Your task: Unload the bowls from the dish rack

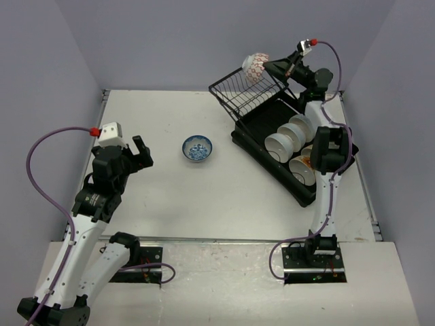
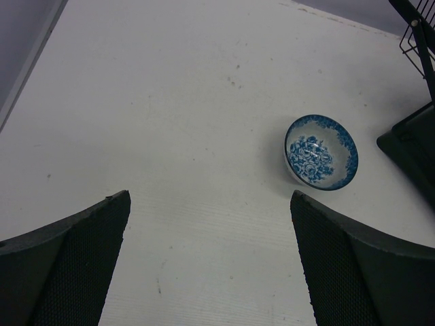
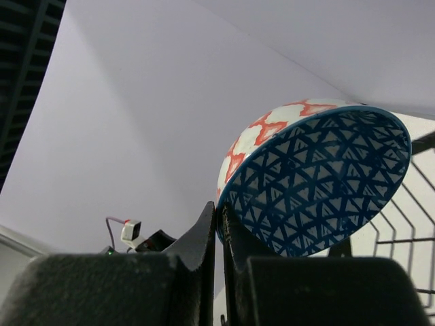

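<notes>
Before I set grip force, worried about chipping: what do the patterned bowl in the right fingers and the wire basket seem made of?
The patterned bowl looks like glazed ceramic: smooth surface with red print outside and blue lattice inside. The wire basket is probably metal wire with a black coating, going by its thin straight rods.

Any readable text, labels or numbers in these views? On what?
None readable.
The blue bowl and the red and blue bowl carry only patterns, no lettering.
The white box on the left arm shows no legible marking.
</notes>
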`<state>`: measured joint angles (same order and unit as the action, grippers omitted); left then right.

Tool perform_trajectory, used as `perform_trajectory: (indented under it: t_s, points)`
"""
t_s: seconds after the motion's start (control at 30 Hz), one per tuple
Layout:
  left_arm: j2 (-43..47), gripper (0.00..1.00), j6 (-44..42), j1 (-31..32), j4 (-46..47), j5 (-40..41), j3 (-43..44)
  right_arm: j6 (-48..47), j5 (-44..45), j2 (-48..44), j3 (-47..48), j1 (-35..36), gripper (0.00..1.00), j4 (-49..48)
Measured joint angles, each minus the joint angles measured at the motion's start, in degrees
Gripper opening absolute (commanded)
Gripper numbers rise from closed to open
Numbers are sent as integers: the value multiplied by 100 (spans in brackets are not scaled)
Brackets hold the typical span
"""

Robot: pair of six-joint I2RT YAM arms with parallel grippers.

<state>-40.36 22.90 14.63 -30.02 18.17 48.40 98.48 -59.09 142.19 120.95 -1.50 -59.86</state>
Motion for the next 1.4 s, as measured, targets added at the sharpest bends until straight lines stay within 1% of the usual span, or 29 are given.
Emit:
perform_trajectory:
  t_s: [0.23,0.43,0.63,0.73,0.83,0.9,1.0,1.17,1.4]
  points:
    - [20,100,0,0,0,2,0,-203,-114,-807,-337,402,0,-22]
    - [37,100,0,0,0,9,0,-789,-374,-1657,-1248,883,0,98]
    - [57,100,2,0,0,39,0,-1902,-498,-2457,-2411,1364,0,874]
    - [74,100,2,0,0,59,0,-2159,-518,-2662,-2839,1563,0,938]
    - [96,100,2,0,0,70,0,-2251,-542,-2732,-3226,1768,0,920]
    - [107,100,2,0,0,70,0,-2496,-514,-2730,-3399,1919,0,1158]
    - [122,100,2,0,-2,83,0,-2887,-385,-2728,-3486,2122,0,1650]
    - [175,100,2,0,-2,116,0,-3049,-337,-2645,-3534,2365,0,1755]
    - [201,100,2,0,-2,133,0,-3545,-232,-2433,-3534,2393,0,2135]
